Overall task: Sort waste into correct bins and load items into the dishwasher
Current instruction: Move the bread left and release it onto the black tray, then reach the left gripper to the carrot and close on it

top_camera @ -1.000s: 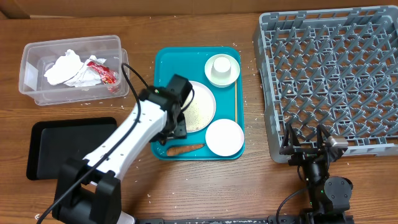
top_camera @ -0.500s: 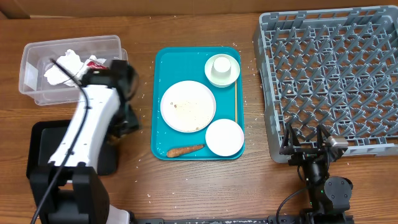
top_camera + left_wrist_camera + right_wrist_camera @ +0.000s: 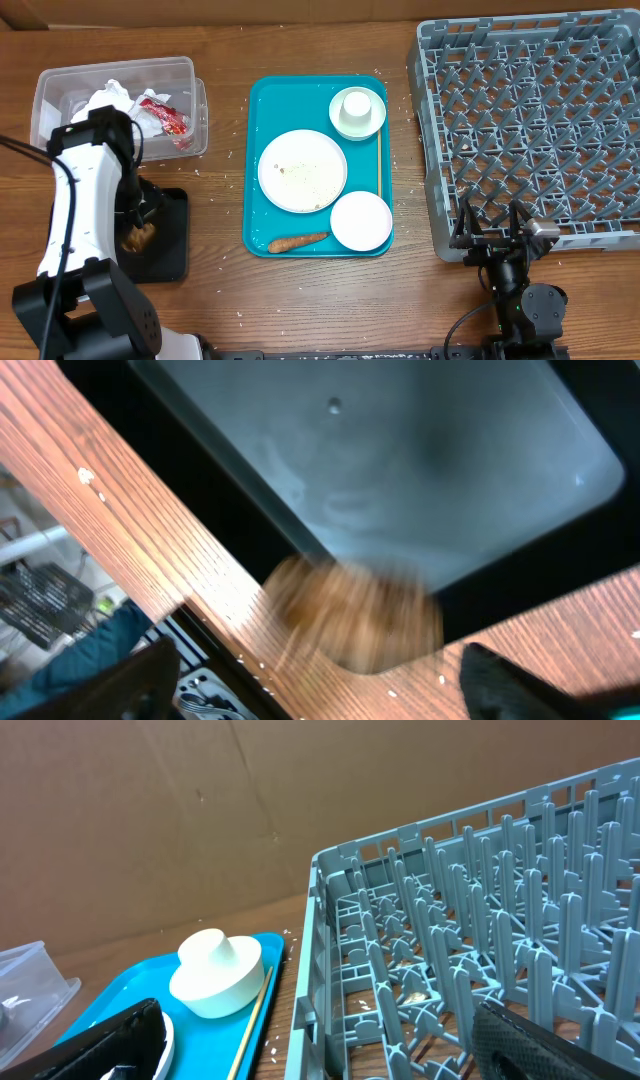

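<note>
The left arm (image 3: pixel 75 200) has swung from the teal tray (image 3: pixel 262 95) over to the black tray (image 3: pixel 172 250). The left gripper (image 3: pixel 320 675) is wide open, the brown food chunk (image 3: pixel 136 238) just under it. The carrot (image 3: pixel 298 241), plate (image 3: pixel 303 170) and bowls (image 3: pixel 361 221) still wait.

The left arm (image 3: pixel 75 200) has swung from over the teal tray (image 3: pixel 256 150) to the far left of the counter (image 3: pixel 220 295), above the black tray (image 3: pixel 170 240). The left pincer (image 3: pixel 320 685) has spread wider. A brown food chunk (image 3: pixel 135 238) now is falling into the black tray, which was bare before. The white plate (image 3: pixel 303 170) is uncovered.
</note>
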